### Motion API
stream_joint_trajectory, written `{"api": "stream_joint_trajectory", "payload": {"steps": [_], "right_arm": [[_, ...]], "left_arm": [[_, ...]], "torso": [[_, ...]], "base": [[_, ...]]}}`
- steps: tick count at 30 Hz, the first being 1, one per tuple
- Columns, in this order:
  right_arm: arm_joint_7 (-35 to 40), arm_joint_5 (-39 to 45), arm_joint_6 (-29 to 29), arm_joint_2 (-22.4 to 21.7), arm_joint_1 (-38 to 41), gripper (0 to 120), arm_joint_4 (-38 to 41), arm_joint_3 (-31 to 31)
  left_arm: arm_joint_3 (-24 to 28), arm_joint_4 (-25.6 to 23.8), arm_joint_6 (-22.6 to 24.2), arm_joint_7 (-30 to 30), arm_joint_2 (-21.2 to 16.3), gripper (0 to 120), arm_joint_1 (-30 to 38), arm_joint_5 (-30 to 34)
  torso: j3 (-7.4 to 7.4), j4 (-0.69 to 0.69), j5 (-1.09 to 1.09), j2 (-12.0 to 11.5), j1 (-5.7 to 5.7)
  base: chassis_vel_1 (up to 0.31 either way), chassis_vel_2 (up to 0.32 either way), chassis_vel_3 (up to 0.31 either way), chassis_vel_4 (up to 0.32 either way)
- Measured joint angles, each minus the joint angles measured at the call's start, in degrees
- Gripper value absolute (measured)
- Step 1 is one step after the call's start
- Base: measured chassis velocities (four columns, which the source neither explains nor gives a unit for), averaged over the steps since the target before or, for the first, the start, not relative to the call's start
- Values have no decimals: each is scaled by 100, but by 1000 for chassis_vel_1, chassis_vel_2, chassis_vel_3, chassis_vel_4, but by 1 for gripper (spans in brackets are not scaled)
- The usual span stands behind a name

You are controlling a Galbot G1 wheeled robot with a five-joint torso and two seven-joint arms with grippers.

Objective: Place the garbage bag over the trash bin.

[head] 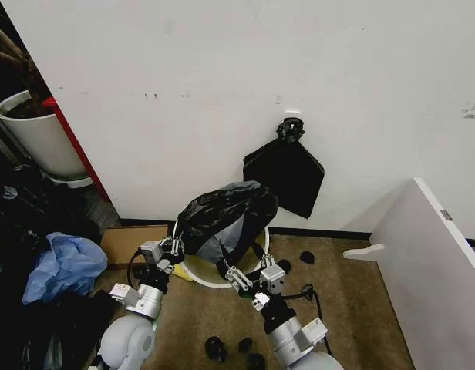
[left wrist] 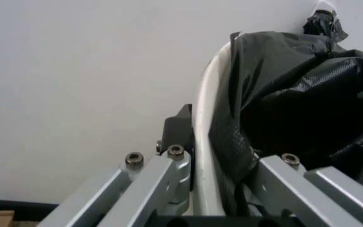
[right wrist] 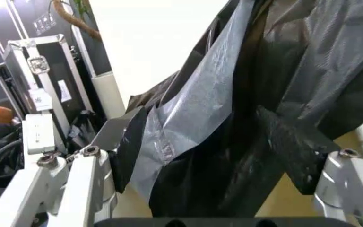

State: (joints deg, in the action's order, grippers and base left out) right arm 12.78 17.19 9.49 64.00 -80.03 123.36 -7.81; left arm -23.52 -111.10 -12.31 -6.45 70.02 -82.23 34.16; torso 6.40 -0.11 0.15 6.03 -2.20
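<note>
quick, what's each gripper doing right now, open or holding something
Left gripper: closed, fingers gripping the trash bin rim and the garbage bag edge.
Right gripper: open, garbage bag between its fingers.

Even, soft light is cast over the plain white wall (head: 222, 77). Pale glare is seen on the glossy, wrinkled black plastic garbage bag (head: 222, 212). The left-hand clutter is left dim.

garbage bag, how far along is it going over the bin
Done so far: the garbage bag is already up on the trash bin, bunched in a mound over its mouth. In hand: the left gripper grips the rim with bag film beside it, and the right gripper has its fingers spread around hanging bag folds. Left: the white rim is still bare at the front, so the bag's edge needs pulling down over it.
</note>
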Motion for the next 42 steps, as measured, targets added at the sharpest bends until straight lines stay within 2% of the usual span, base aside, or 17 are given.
{"api": "stream_joint_trajectory", "payload": {"steps": [3,6,8,12,13,14,15,17,20,24,31,35,42], "right_arm": [[-31,80,-22,-8,48,64,-30,0],[-146,317,-75,-21,132,48,-39,31],[-181,366,-76,-23,142,46,-39,40],[-354,560,-46,-19,170,32,-40,86],[-462,667,1,-11,174,24,-48,101],[-506,711,19,-8,174,22,-52,106],[-663,896,75,2,169,15,-61,115],[-706,957,87,2,166,14,-61,116],[-967,1508,151,-3,105,0,-45,118],[-1256,2012,321,-29,-6,0,-18,87],[-2468,2792,1260,-120,-452,0,-282,96],[-2526,2844,1348,-155,-596,0,-404,136],[-2332,2327,1211,-166,-651,0,-746,102]], "left_arm": [[-3,-13,4,-1,-2,5,-6,3],[-12,-38,8,-1,-5,5,-25,13],[-14,-42,9,-1,-5,5,-28,14],[-20,-78,23,2,-3,5,-43,18],[-23,-100,33,5,0,5,-48,24],[-24,-106,36,6,1,5,-50,27],[-27,-137,52,13,5,5,-57,44],[-29,-147,56,16,8,5,-60,51],[-49,-222,79,39,32,5,-83,147],[-83,-290,95,81,62,5,-90,338],[-300,-440,321,198,158,5,-12,1720],[-354,-480,394,213,155,5,-1,2013],[-376,-747,587,300,123,5,-25,2301]], "torso": [[0,0,0,0,0],[0,0,0,0,0],[0,0,0,0,0],[0,0,0,0,0],[0,0,0,0,0],[0,0,0,0,0],[0,0,0,0,0],[0,0,0,0,0],[0,0,0,0,0],[0,0,0,0,0],[0,0,1,0,0],[0,0,0,0,0],[0,0,1,0,0]], "base": [[0,0,0,0],[0,0,0,0],[0,0,0,0],[0,0,0,0],[0,0,0,0],[0,0,0,0],[0,0,0,0],[0,0,0,0],[0,0,0,0],[0,0,0,0],[0,0,0,0],[0,0,0,0],[0,0,0,0]]}}
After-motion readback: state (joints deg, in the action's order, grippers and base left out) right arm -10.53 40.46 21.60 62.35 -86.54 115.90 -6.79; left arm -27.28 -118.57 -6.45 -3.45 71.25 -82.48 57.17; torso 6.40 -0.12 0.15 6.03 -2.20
